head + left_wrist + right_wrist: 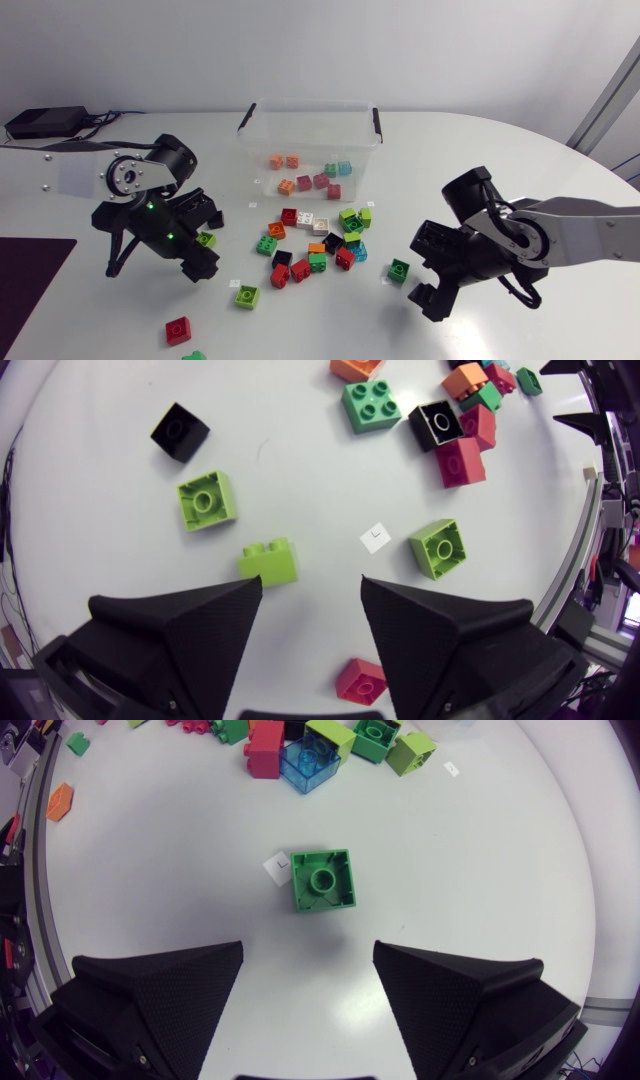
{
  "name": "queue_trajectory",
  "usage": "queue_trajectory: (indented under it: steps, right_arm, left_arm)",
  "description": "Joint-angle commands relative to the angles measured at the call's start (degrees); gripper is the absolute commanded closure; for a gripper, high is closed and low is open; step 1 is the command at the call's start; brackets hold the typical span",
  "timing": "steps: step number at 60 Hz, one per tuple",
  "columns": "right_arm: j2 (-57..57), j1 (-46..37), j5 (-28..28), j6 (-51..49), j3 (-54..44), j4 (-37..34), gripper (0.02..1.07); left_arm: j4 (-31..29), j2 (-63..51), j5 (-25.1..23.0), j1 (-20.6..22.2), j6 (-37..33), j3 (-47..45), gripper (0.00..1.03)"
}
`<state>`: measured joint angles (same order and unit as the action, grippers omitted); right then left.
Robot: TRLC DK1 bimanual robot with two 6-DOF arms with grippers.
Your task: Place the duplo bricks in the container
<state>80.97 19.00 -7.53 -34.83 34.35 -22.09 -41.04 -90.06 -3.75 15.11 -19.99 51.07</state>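
Note:
A clear container (310,148) stands at the table's back with several bricks inside. In front of it lies a loose pile of duplo bricks (315,245). My left gripper (310,585) is open; a lime brick (268,562) lies on the table just ahead of one finger and is not gripped. In the head view a lime brick (205,238) sits beside the left fingers. My right gripper (308,948) is open, low over the table, with a green brick (323,880) just ahead of its fingertips. In the head view the green brick (399,269) lies left of the right gripper (418,270).
Near the left gripper lie two more lime bricks (207,500) (437,548), a black brick (180,431) and a red brick (361,681). A red brick (177,329) sits near the front edge. A dark mat (30,290) covers the front left. A black box (45,122) rests back left.

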Motion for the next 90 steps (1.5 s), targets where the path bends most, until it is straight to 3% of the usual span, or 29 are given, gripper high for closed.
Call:
queue_trajectory:
  steps: [1,20,40,55,63,90]
  right_arm:
    - [-1.43,-0.28,-0.38,-1.56,-2.18,0.29,0.13]
    - [-3.1,-0.28,-0.47,-1.56,-3.41,-0.06,0.13]
    - [-2.83,-0.28,-1.0,-1.47,-4.38,0.82,0.13]
    - [-3.1,-0.11,-1.0,-0.94,-5.61,1.61,0.13]
    - [-2.75,-0.2,-0.73,-0.94,-5.17,2.22,0.13]
    - [6.92,0.77,-0.56,-0.85,5.38,1.7,0.13]
  left_arm:
    - [-1.06,-2.58,-0.38,-0.88,3.82,1.4,0.34]
    - [1.66,-3.81,0.67,-3.34,7.51,2.46,0.36]
    - [5.18,-7.5,1.9,-2.9,9.62,2.02,0.38]
    - [6.41,-10.4,1.9,-2.11,10.06,2.19,0.5]
    - [6.76,-10.05,1.9,-1.84,10.14,2.37,0.77]
    - [1.84,1.73,1.81,0.09,8.04,2.63,0.8]
